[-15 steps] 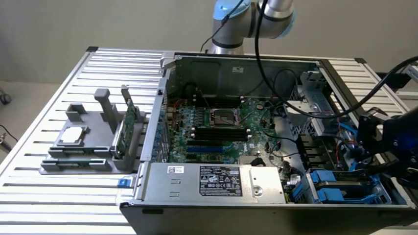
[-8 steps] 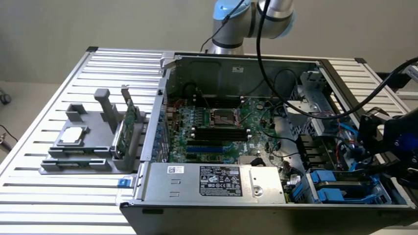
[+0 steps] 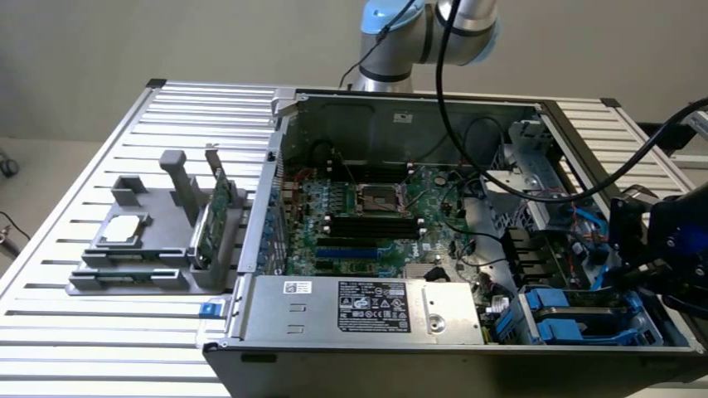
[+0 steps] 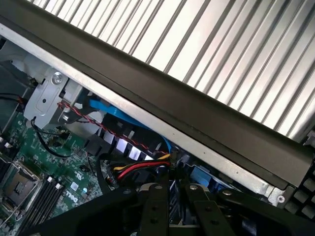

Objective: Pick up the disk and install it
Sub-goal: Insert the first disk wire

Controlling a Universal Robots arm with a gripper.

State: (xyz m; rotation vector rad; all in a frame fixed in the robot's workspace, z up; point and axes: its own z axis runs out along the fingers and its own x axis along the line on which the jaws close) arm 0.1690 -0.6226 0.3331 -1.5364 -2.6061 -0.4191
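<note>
An open computer case (image 3: 520, 108) lies on a slatted metal table (image 3: 111, 141) and takes most of the exterior view. The disk (image 3: 566, 322), with its bright blue carrier, sits inside the case in the lower right corner of the frame, in the drive bay next to the front wall. It stands on edge there, and a second blue part is just beside it.

The gripper (image 3: 651, 267) is a dark shape at the right edge of the frame, just above and to the exterior view's right of the disk. It is very near the blue carrier, but I cannot tell if it touches it. The gripper is nearly closed, but I also cannot tell if it is holding something. In the wrist view the gripper (image 4: 171, 196) is over the edge of the case, close to a bundle of red and yellow wires (image 4: 132, 170).

The motherboard (image 3: 366, 215) fills the middle of the case, and the power supply (image 3: 376, 308) with a white label lies at the lower centre. On the exterior view's left, outside the case, a grey tray (image 3: 149, 278) holds a small square chip (image 3: 119, 229) and a green circuit card (image 3: 221, 207) that stands upright. The arm's base (image 3: 387, 46) stands behind the case at the top centre.
</note>
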